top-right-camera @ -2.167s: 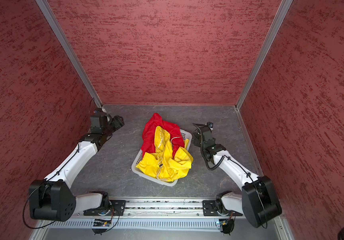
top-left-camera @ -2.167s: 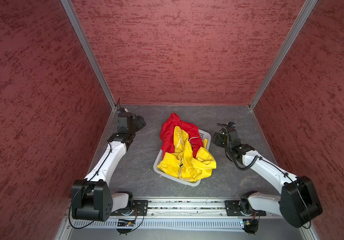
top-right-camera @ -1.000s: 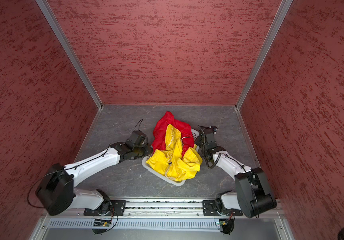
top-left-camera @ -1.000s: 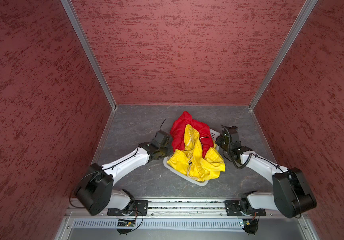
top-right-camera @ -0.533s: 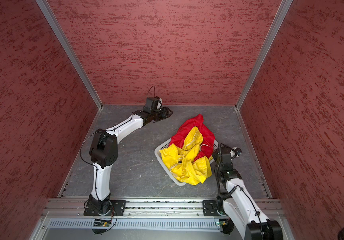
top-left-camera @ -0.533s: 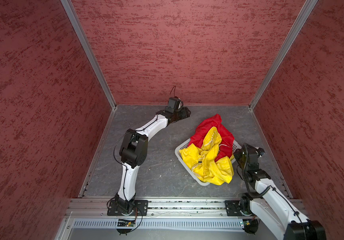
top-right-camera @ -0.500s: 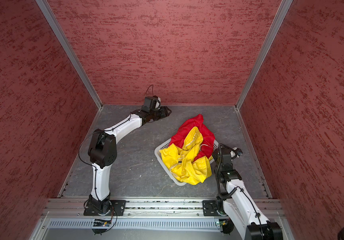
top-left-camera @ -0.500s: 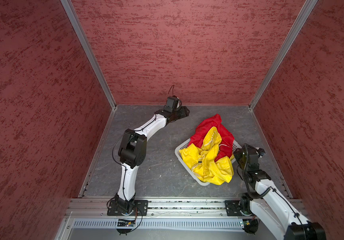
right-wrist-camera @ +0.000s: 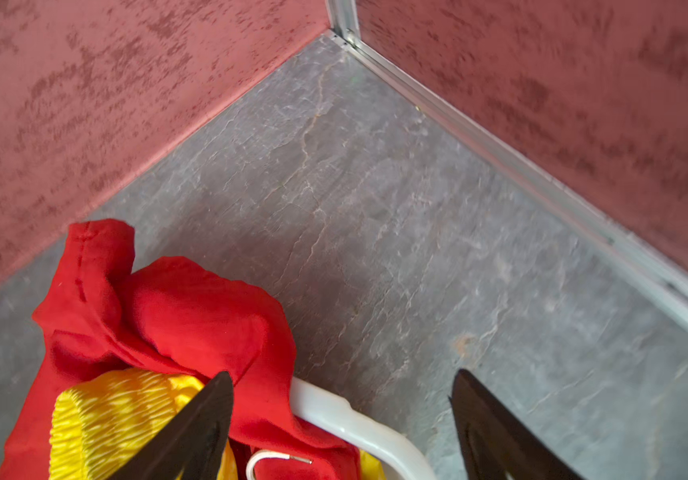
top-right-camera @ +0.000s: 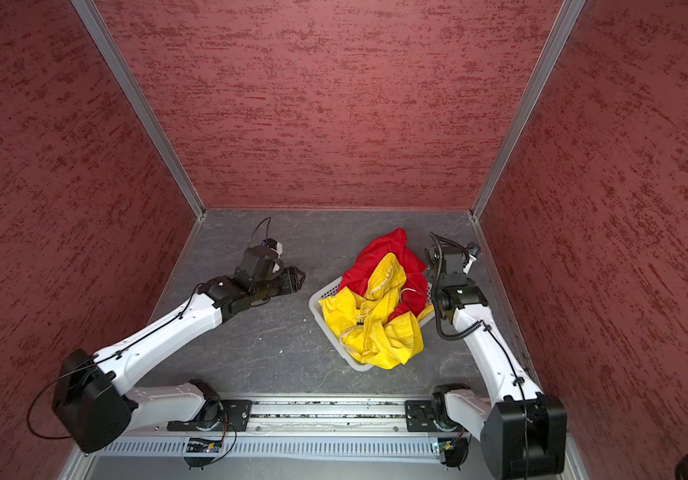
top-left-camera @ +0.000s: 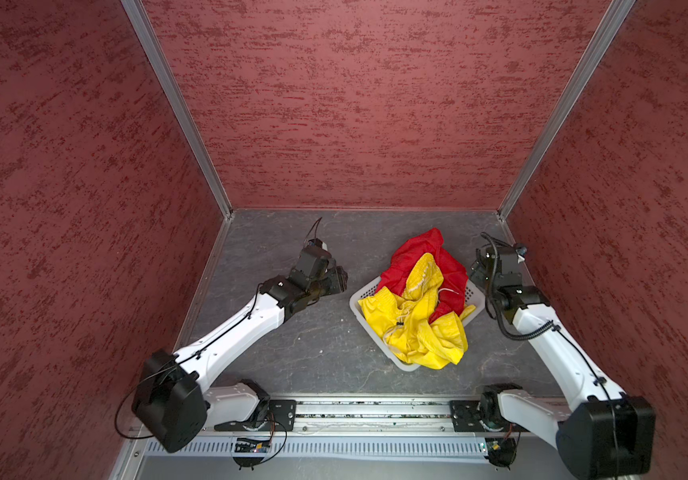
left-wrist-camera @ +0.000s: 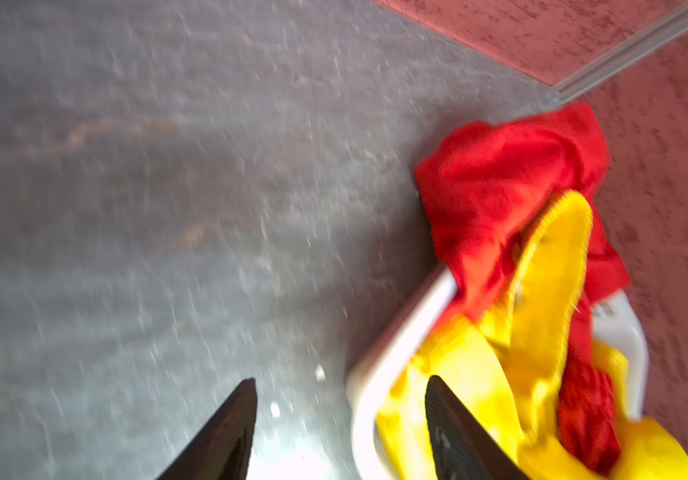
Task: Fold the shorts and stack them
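Crumpled yellow shorts (top-left-camera: 417, 332) lie on top of red shorts (top-left-camera: 421, 257) in a white basket (top-left-camera: 365, 291), seen in both top views (top-right-camera: 323, 291). My left gripper (top-left-camera: 340, 280) hovers open just left of the basket and holds nothing. In the left wrist view its fingers (left-wrist-camera: 230, 432) frame the basket rim (left-wrist-camera: 400, 332) and yellow cloth (left-wrist-camera: 550, 291). My right gripper (top-left-camera: 476, 272) stands open at the basket's far right side. In the right wrist view the rim (right-wrist-camera: 346, 415) and red cloth (right-wrist-camera: 192, 307) lie between its fingers, and nothing is gripped.
Red textured walls close in the grey slate floor (top-left-camera: 317, 345) on three sides, and the right wall's metal edge (right-wrist-camera: 500, 153) runs close to my right gripper. A pale drawstring end (right-wrist-camera: 267, 457) curls out of the red cloth. Bare floor lies left and in front of the basket.
The basket with the shorts has slid to the right. My left gripper swung from the back wall to the basket's left side. My right gripper moved to its far right side. Both jaws closed a little.
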You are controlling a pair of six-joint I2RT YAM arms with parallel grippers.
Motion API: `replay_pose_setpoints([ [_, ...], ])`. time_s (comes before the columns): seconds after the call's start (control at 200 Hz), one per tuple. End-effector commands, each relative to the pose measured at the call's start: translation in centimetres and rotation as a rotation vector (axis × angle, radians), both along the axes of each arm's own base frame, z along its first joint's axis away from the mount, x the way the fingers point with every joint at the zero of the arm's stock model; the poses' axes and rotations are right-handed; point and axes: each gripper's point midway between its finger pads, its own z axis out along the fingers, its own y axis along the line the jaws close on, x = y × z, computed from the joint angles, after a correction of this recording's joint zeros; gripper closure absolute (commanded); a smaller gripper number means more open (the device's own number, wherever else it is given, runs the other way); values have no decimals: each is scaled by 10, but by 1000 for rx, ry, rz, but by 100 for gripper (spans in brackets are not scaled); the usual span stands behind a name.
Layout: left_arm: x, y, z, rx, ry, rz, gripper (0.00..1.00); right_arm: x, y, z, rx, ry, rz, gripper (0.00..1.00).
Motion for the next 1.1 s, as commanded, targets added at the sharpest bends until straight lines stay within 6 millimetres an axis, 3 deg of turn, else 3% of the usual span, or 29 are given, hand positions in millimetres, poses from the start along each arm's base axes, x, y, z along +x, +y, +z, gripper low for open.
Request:
replay_pose_setpoints([
  [0.0, -29, -3, -20, -80, 62, 79, 33, -4, 18, 10, -38, 71, 131, 22],
  [0.085, -33, -30, -29, -144, 101, 18, 54, 4, 52, 16, 19, 68, 239, 32],
  [0.195, -31, -66, -39, -162, 169, -72, 71, 9, 99, 0, 82, 116, 372, 35],
  [0.255, -34, -85, -43, -170, 185, -120, 71, 9, 115, -11, 128, 134, 413, 34],
  [0.351, -36, -105, -47, -177, 187, -162, 60, 11, 138, -29, 214, 150, 484, 31],
  [0.446, -24, -118, -57, -167, 197, -167, 61, 21, 143, -44, 214, 166, 498, 31],
  [0.531, -10, -136, -60, -166, 192, -193, 63, 31, 133, -55, 166, 202, 469, 35],
  [0.601, 3, -152, -59, -168, 178, -218, 63, 44, 118, -57, 161, 208, 436, 43],
  [0.666, 16, -163, -61, -160, 170, -230, 64, 57, 104, -65, 216, 209, 414, 64],
  [0.701, 26, -168, -60, -159, 162, -232, 63, 66, 99, -61, 256, 182, 413, 80],
  [0.781, 52, -174, -58, -160, 151, -217, 64, 83, 91, -39, 245, 127, 411, 100],
  [0.842, 76, -178, -54, -192, 136, -202, 64, 96, 88, -17, 208, 95, 417, 100],
  [0.967, 124, -184, -36, -255, 98, -174, 63, 121, 88, 49, 154, 3, 441, 100],
  [1.097, 156, -186, -9, -297, 48, -167, 60, 129, 80, 132, 82, -117, 429, 100],
])
